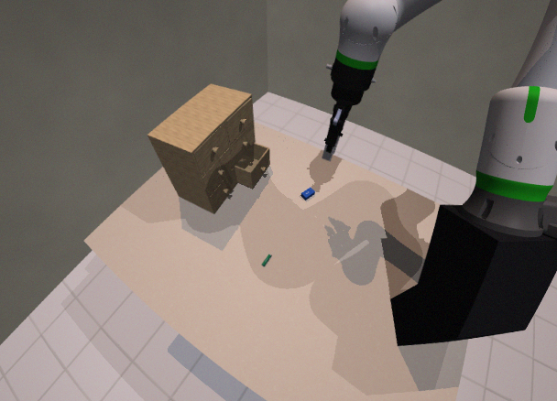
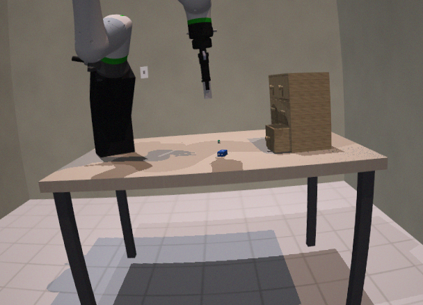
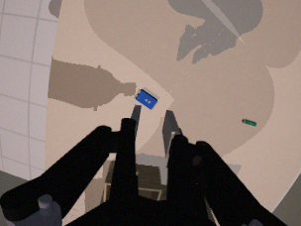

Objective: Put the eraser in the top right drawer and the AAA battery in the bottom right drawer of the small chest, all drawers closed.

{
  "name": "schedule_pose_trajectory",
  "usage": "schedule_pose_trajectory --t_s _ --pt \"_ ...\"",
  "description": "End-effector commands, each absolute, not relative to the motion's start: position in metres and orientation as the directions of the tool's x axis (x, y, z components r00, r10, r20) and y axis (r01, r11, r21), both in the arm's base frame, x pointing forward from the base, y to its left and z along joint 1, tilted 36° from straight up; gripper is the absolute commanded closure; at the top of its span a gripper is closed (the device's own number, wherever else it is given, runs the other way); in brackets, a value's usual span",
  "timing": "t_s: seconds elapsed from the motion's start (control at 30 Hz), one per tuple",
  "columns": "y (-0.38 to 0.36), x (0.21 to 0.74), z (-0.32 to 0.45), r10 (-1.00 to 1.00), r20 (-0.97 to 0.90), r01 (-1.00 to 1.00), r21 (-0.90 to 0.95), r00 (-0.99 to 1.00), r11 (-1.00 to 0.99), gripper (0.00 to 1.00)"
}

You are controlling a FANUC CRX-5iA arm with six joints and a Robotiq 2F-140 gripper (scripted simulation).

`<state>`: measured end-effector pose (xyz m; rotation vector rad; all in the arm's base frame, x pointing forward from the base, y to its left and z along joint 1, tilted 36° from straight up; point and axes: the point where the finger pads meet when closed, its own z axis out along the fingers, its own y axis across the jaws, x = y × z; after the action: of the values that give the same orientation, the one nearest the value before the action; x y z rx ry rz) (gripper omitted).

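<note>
The small wooden chest (image 1: 199, 116) (image 2: 309, 109) stands upright on the table. Its bottom-row right drawer (image 1: 246, 178) (image 2: 280, 139) is pulled partly out; its inside is partly visible and no object can be made out in it. The other drawers look pushed in. The blue eraser (image 1: 308, 193) (image 2: 222, 153) (image 3: 147, 98) lies on the table in front of the chest. The green AAA battery (image 1: 267, 260) (image 2: 218, 141) (image 3: 250, 122) lies on the table, farther to the chest's left side. My gripper (image 1: 327, 157) (image 2: 207, 95) (image 3: 151, 118) points down high above the table, its fingers partly open with nothing between them.
The table (image 1: 183, 276) (image 2: 313, 163) carries the chest near one end and the black robot base (image 1: 458, 276) (image 2: 113, 123) at the other. The open drawer juts toward the base side. The chest's front knobs stick out. Arm shadows cross the table.
</note>
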<state>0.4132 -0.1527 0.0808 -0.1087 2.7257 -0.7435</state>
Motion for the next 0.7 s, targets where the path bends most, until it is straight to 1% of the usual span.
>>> schedule_pose_trajectory --t_s 0.0,0.47,0.57,0.67 --pt "-0.149 0.412 0.078 -0.128 -0.248 0.027 -0.54 -0.96 0.841 0.8" --pt "-0.148 0.415 0.076 -0.145 -0.236 0.007 -0.544 -0.961 0.839 0.8" --pt "-0.139 0.43 0.061 -0.236 -0.169 -0.103 -0.563 -0.957 0.82 0.8" --pt "-0.118 0.457 0.028 -0.413 -0.032 -0.32 -0.579 -0.91 0.75 0.8"
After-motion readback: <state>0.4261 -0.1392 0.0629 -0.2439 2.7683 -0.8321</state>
